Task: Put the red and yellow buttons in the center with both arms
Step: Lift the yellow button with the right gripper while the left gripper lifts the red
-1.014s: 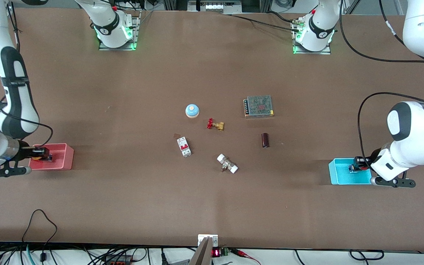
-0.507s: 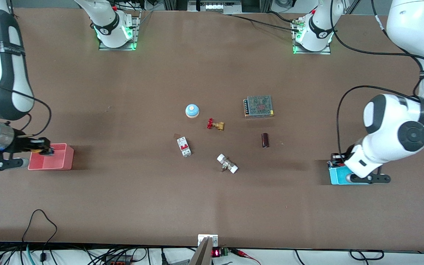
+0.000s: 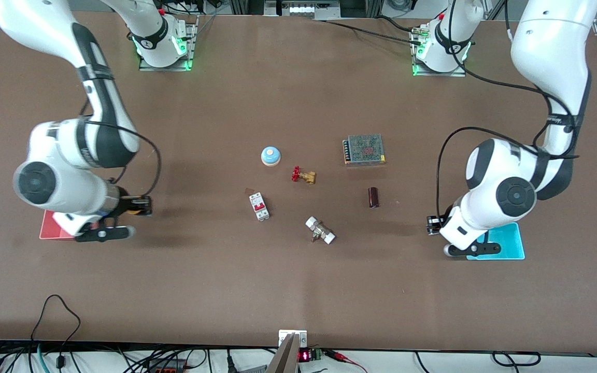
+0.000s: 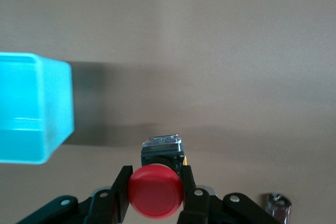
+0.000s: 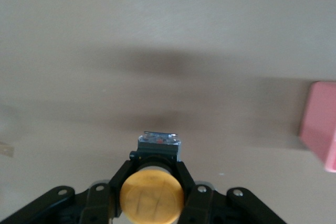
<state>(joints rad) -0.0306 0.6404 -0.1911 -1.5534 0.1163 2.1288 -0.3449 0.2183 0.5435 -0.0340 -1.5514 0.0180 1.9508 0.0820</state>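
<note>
My left gripper [image 4: 156, 191] is shut on the red button [image 4: 156, 191], holding it by its round cap above bare brown tabletop [image 3: 298, 269] beside the cyan bin [image 3: 508, 243]. In the front view the left gripper [image 3: 432, 225] shows at the bin's edge toward the table's middle. My right gripper [image 5: 152, 196] is shut on the yellow button [image 5: 152, 199] above bare tabletop beside the pink bin [image 3: 52, 228]. In the front view the right gripper [image 3: 142, 205] shows with a bit of the yellow button [image 3: 133, 210] in it.
In the table's middle lie a blue-domed button [image 3: 271, 156], a red-handled brass valve [image 3: 303, 175], a white and red breaker [image 3: 259, 206], a white-capped fitting [image 3: 320, 230], a dark cylinder [image 3: 373, 197] and a mesh-topped box [image 3: 364, 149]. The bins also show in the wrist views [image 4: 31, 108] [image 5: 321, 124].
Both arms have carried their buttons away from the bins and swung toward the table's middle. Each gripper has stayed shut on its button.
</note>
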